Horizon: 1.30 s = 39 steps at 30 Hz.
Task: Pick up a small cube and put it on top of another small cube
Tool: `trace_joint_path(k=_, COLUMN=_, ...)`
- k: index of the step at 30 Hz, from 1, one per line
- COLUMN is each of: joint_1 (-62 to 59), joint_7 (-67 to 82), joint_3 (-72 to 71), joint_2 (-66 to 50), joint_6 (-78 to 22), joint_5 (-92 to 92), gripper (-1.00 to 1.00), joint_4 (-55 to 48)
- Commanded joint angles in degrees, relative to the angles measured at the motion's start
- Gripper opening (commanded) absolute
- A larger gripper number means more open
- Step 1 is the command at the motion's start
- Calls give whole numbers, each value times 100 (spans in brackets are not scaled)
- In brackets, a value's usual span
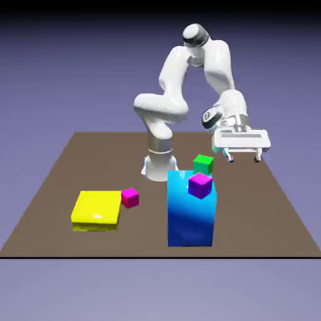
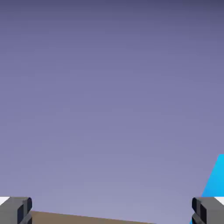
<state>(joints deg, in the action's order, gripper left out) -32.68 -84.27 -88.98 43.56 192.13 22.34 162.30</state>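
**Gripper spread wide and empty, up off the table**

Gripper (image 1: 243,156) hangs in the air, jaws fully apart with nothing between them. It sits toward the exterior view's right, above the brown tabletop (image 1: 56,188) and just right of the small green cube (image 1: 202,164).

Small teal-cyan cube: can't make it out in either view. The upper left of the tall blue block (image 1: 188,219) shades toward cyan, and I can't tell whether that is a separate cube or just the block's own face.

- A small purple cube (image 1: 200,185) rests on the blue block's top, near its right side.
- The green cube is on the blue block's top right behind the purple cube, partly hidden by it.
- A small magenta cube (image 1: 130,197) sits on the table to the exterior view's left, touching or just beside the right corner of a flat yellow slab (image 1: 96,210).
- The white arm's base (image 1: 158,164) stands behind the blue block, to its left.

Hand view is mostly blue-violet backdrop. Both grey fingertips (image 2: 16,210) show at the bottom corners, with a thin strip of table between them. A sliver of the blue block (image 2: 215,179) shows at the right edge.
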Motion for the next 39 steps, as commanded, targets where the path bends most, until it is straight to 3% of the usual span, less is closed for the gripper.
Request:
trace_joint_path(k=1, joint_1=-81, joint_7=-97, joint_3=-208, joint_2=26, joint_6=42, joint_5=59, gripper=0, joint_4=3)
trace_joint_path(k=26, joint_1=-1944, joint_7=-2370, joint_3=-5232, joint_2=784, joint_6=980, joint_5=3243, gripper=0, joint_4=948)
trace_joint_path(k=37, joint_1=-3918, joint_7=-3069, joint_3=-5841, joint_2=1733, joint_6=2162, joint_5=1975, gripper=0, joint_4=256)
trace_joint_path(k=38, joint_1=-3918, joint_7=-3069, joint_3=-5841, joint_2=1733, joint_6=2162, joint_5=1975, gripper=-100, joint_4=256)
trace_joint_path(k=39, joint_1=-3918, joint_7=-3069, joint_3=-5841, joint_2=1733, joint_6=2162, joint_5=1975, gripper=-100, joint_4=256)
